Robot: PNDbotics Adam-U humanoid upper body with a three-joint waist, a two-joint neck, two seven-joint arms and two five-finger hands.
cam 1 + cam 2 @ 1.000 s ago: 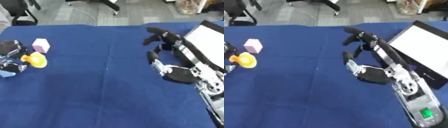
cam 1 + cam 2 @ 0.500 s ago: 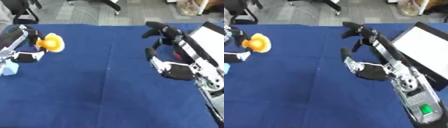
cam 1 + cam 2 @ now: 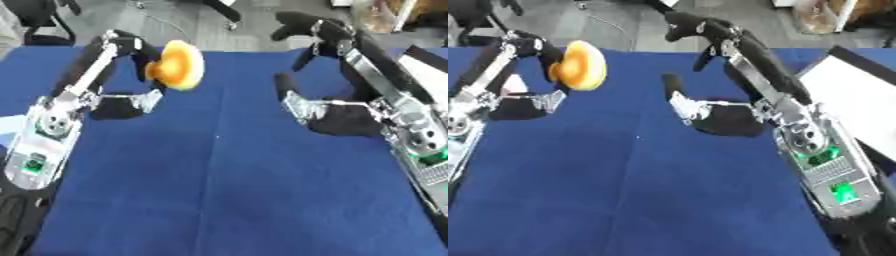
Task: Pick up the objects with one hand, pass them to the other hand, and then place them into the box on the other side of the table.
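Left hand [image 3: 122,95] raised above the blue bench [image 3: 219,190], holding a yellow-orange toy [image 3: 178,65] aloft near the bench's far edge. Its fingers [image 3: 131,45] curl over the toy's top and left side, and the thumb sits below; the toy juts out to the right of the fingers, toward the other arm. Toy is rounded and blurred; no finer shape to be made out.

Right hand [image 3: 710,117] also lifted, palm turned toward the left hand, with a gap of bare blue cloth between the two. Its fingers [image 3: 693,27] arch wide apart at the top, thumb [image 3: 673,87] spread low, nothing in its hold. The toy is level with the space between those fingers and thumb but well short of them, not touching.

White box [image 3: 850,107] lies at the right edge of the bench, behind the right forearm.
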